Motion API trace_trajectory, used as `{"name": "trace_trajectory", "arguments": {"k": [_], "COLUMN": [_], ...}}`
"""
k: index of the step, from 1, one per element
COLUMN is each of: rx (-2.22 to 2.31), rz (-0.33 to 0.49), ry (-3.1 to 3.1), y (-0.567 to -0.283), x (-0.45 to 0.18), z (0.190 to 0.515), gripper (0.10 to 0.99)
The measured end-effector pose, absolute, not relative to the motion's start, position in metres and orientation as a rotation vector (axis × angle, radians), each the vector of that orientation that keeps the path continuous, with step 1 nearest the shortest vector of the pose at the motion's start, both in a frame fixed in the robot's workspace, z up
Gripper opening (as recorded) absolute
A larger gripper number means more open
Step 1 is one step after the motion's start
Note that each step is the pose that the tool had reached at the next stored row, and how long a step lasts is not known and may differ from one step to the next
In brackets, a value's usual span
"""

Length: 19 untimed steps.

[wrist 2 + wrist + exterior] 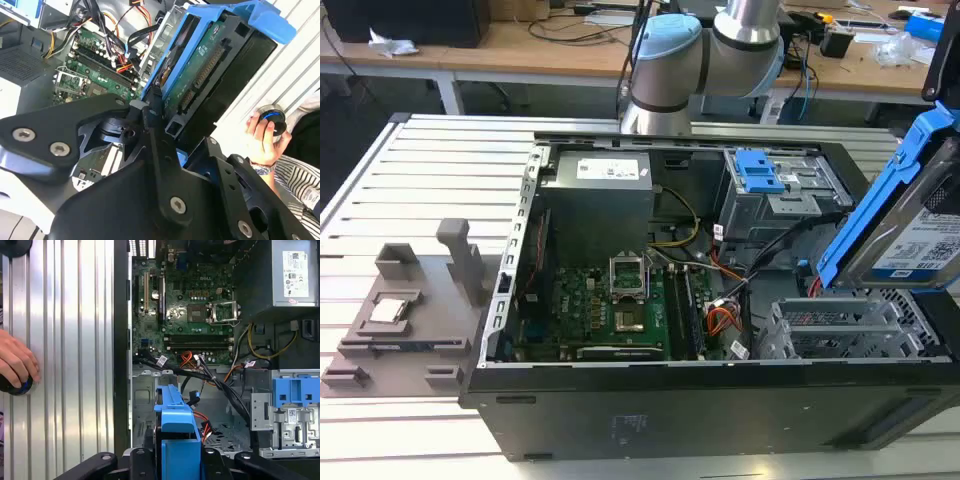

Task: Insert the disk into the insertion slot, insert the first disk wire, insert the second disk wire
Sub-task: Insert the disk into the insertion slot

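The disk (920, 225), grey metal with a white label in a blue bracket, hangs tilted above the case's right end in the exterior view. My gripper (175, 135) is shut on it, a black finger on each side of the bracket (175, 432). The insertion slot (840, 335) is the silver perforated cage just below the disk, and the disk is clear of it. In the first wrist view the cage's edge (141, 395) shows beside the bracket. Loose black and orange cables (725, 318) lie next to the cage; I cannot tell which are the disk wires.
The open computer case (620, 405) lies on a slatted metal table (410, 190). A taller grey cage with a blue latch (760, 172) stands behind the slot. A person's hand (15, 365) rests on a round knob beside the case. A grey fixture (400, 310) sits at the exterior view's left.
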<state>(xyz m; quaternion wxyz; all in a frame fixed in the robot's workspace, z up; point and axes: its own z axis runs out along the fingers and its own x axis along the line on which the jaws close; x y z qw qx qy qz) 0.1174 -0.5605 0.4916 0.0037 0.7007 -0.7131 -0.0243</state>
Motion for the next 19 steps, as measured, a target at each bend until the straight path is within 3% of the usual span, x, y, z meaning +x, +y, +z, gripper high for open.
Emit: {"name": "trace_trajectory", "arguments": {"k": [19], "rx": [2.196], "rz": [-0.076], "ry": [-2.235], "y": [-0.550], "x": [0.112], "z": [0.457], "gripper": [0.361]}}
